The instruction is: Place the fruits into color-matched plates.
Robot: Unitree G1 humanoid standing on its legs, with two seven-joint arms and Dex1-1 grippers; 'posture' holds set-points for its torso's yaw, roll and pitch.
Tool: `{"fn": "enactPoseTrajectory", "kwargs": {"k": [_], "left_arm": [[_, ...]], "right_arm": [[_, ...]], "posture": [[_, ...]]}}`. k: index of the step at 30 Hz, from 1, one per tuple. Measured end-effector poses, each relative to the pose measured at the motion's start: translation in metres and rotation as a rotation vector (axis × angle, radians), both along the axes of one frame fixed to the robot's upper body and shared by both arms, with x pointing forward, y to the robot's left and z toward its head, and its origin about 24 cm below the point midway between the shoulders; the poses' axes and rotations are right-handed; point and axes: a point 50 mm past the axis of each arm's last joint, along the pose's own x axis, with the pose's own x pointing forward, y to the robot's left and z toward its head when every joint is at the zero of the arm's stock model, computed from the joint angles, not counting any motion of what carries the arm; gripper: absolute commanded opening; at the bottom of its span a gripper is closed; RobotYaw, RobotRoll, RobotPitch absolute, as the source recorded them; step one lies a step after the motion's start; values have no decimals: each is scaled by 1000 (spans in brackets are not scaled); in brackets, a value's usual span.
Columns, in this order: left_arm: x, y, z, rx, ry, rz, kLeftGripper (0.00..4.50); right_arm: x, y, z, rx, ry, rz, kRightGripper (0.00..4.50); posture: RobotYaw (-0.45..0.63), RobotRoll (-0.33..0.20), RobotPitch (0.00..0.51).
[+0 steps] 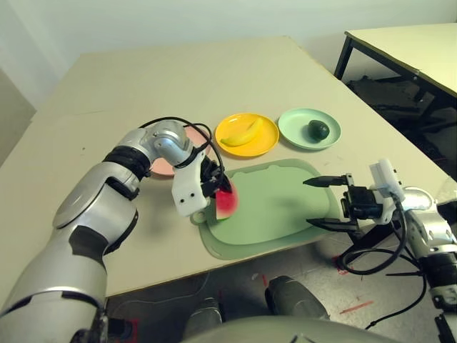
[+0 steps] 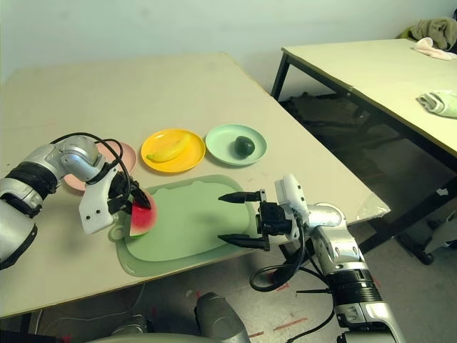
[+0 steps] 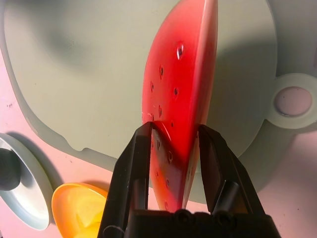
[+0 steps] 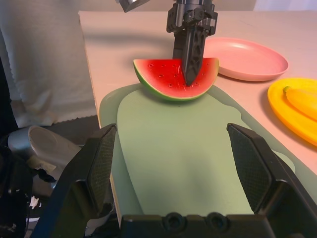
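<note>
A red watermelon wedge [image 3: 183, 89] with a green rind stands on its rind at the left end of the pale green cutting board [image 1: 278, 207]. My left gripper [image 3: 176, 130] reaches down from above and is shut on it, one finger on each flat red face. The pink plate [image 4: 247, 59] lies just behind the wedge, partly hidden by my left arm. A banana [image 1: 241, 133] rests in the yellow plate [image 1: 265, 145]. An avocado [image 1: 318, 129] sits in the mint green plate [image 1: 293, 125]. My right gripper [image 1: 307, 203] hovers open over the board's right edge, holding nothing.
The three plates stand in a row behind the cutting board. The board lies near the table's front edge. A second table [image 2: 371, 64] stands at the right with cloths on it. Black cables loop off both wrists.
</note>
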Motion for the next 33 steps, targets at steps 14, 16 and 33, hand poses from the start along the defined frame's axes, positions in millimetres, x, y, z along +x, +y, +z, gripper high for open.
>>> {"fn": "enactPoseTrajectory", "kwargs": {"k": [14,16,33], "left_arm": [[9,6,10,-34,15,121,1133],[12,7,17,-61,19,168,752],[11,9,19,-55,103,214,16]], "right_arm": [[0,0,-1,-9,3,9,4500],[-1,1,-2,-5,3,12,4500],[-2,2,-2,-5,6,27,4500]], "posture": [[-317,0,3],[-315,0,1],[-314,0,0]]}}
